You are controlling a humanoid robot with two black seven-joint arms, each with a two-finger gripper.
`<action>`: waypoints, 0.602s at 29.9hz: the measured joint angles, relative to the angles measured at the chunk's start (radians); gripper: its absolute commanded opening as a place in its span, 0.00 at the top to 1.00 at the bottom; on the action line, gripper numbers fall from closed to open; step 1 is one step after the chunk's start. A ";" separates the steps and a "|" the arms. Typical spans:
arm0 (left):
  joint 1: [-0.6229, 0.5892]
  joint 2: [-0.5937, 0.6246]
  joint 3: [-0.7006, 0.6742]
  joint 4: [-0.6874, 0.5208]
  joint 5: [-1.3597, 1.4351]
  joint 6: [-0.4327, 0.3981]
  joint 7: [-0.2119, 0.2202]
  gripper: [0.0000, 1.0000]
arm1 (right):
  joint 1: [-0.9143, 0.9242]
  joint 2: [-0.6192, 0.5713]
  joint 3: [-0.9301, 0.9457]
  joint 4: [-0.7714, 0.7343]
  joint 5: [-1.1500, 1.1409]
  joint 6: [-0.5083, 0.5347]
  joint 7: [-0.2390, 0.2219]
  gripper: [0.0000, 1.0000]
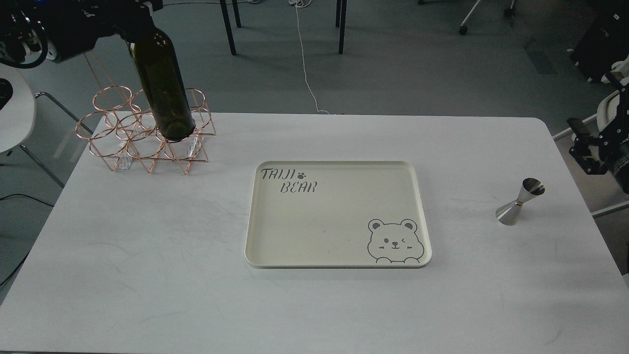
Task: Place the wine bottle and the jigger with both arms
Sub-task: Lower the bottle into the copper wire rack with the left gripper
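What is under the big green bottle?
The wine bottle sits in a rose-gold wire rack on the white table. The bottle's base hides the spot directly beneath it, so what it rests on cannot be seen.

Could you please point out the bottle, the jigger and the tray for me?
bottle (164, 83), head view, on the dark glass body.
jigger (520, 202), head view, on its narrow waist.
tray (334, 216), head view, on the bare cream floor.

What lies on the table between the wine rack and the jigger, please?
In the head view, only the cream tray lies between the rack and the jigger; it is empty.
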 measured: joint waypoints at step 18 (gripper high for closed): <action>0.083 -0.030 0.009 0.072 0.001 0.063 0.000 0.77 | 0.000 0.000 -0.007 0.006 0.000 0.000 0.000 0.01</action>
